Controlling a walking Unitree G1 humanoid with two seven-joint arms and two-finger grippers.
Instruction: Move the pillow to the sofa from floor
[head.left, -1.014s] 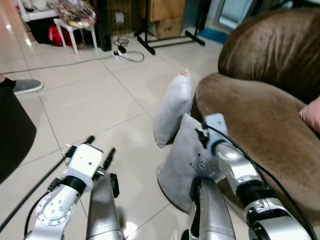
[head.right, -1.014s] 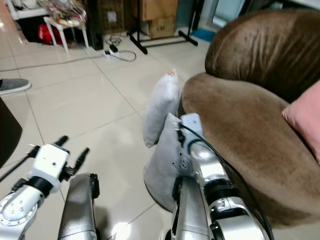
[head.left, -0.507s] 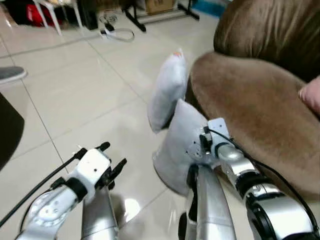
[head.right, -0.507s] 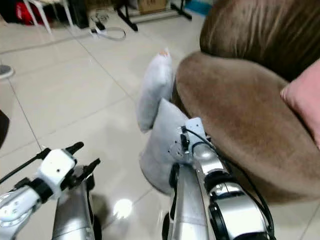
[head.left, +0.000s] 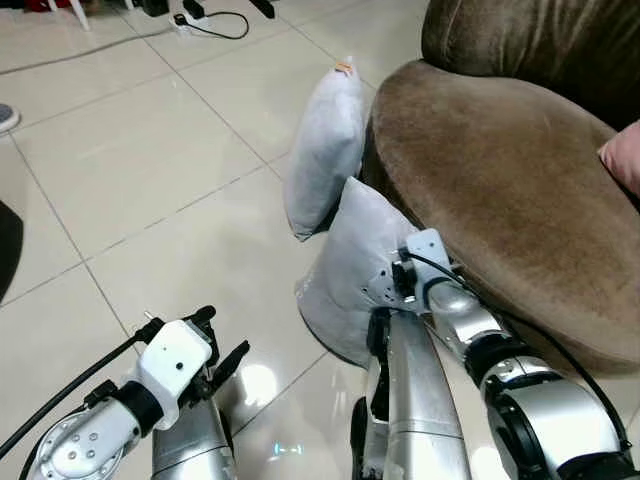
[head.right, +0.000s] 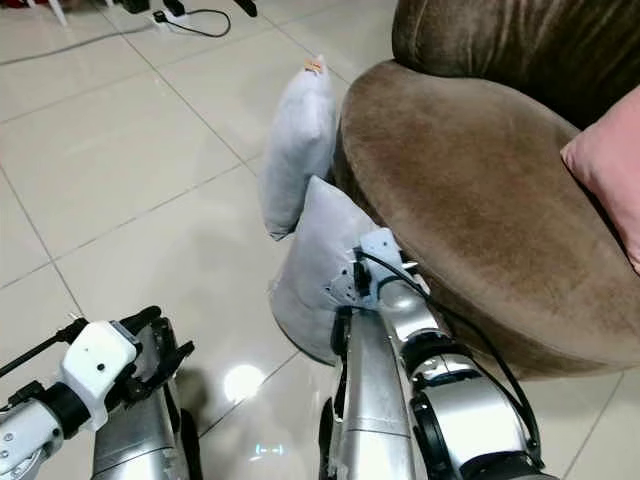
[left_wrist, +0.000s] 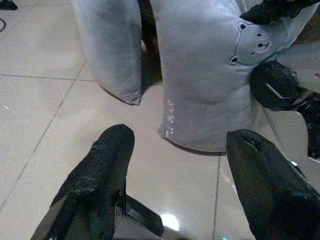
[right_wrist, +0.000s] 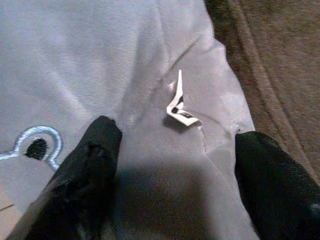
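Pillow stands upright at centre frame, long axis vertical, leaning on the sofa. Right gripper spreads wide against its top edge, grasping nothing. Left gripper hangs open, lower left.

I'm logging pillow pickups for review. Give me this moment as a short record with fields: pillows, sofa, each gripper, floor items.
near pillow: grey pillow with bear print, on the tiled floor, leaning against the sofa front
far pillow: plain grey pillow, upright against the sofa edge
sofa: brown sofa, a pink cushion on its seat
right gripper: right gripper, open, fingers astride the bear pillow's top corner
left gripper: left gripper, open, low over the floor, short of the bear pillow
floor items: power strip with cable
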